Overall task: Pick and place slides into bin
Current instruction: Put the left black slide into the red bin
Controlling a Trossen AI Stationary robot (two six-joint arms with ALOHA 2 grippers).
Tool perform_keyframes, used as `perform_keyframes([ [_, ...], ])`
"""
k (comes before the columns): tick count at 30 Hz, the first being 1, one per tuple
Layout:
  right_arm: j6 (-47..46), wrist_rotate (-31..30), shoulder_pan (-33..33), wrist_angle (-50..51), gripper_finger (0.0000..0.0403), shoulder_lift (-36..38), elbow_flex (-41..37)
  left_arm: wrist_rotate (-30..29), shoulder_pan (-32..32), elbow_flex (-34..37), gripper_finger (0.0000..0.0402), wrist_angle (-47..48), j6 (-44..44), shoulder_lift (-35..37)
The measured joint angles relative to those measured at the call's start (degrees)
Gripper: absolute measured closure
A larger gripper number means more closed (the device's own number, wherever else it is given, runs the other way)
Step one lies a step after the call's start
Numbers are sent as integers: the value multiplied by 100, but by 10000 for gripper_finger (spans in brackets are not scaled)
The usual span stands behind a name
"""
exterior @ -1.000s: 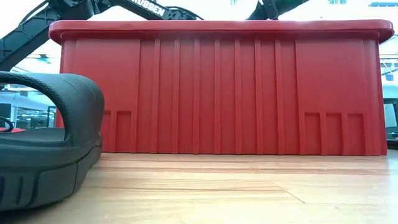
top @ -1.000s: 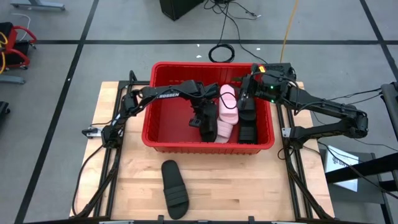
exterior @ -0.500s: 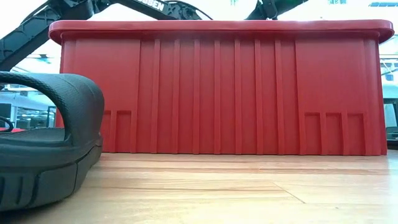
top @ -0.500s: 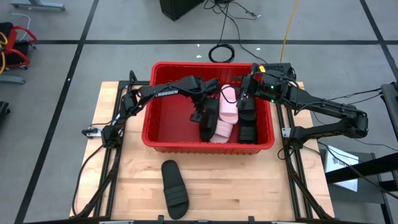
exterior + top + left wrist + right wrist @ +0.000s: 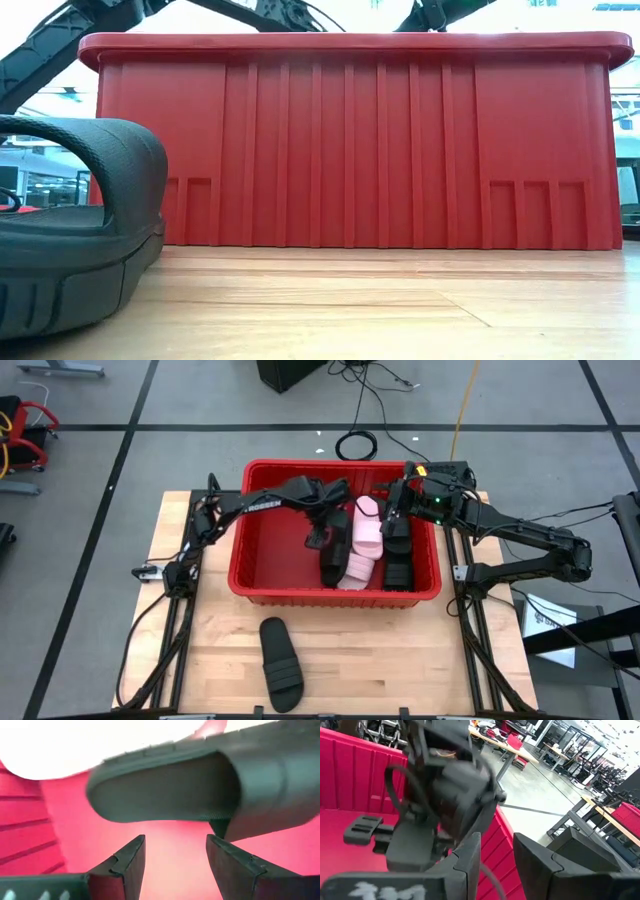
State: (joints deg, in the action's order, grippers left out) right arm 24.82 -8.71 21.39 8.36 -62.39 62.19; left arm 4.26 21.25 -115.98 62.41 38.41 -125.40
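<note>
The left half of the red bin [image 5: 262,550] is bare floor, and the left gripper [image 5: 318,540] hangs there with its fingers parted and nothing between them, just above a black slide [image 5: 333,560] lying below it. To its right two pale pink slides [image 5: 362,542] and black ones [image 5: 399,558] fill the bin's right half; I count two black there, perhaps more. The right gripper [image 5: 393,512] is over the bin's far right corner, fingers a little apart and empty, and one ribbed black slide [image 5: 280,663] lies alone on the table [image 5: 420,660] in front of the bin.

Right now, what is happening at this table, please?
Two robot arms are putting slides into the red bin. Several slides already lie inside it. The left gripper is open and empty above a black slide in the bin. The right gripper is open over the bin's right side. One black slide waits on the table.
</note>
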Motion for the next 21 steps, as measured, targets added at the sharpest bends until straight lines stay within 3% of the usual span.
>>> perform_keyframes([
  [4,-24,1,0,0,298,0,0,275,11,-4,199,-153,-52,312],
  [10,-33,1,0,0,298,0,0,1577,-54,-15,199,-346,-53,535],
  [17,-154,2,0,8,298,2,0,1370,-243,363,199,-586,-42,272],
  [21,-165,2,0,20,298,2,0,1347,-269,789,199,-1176,-165,292],
])
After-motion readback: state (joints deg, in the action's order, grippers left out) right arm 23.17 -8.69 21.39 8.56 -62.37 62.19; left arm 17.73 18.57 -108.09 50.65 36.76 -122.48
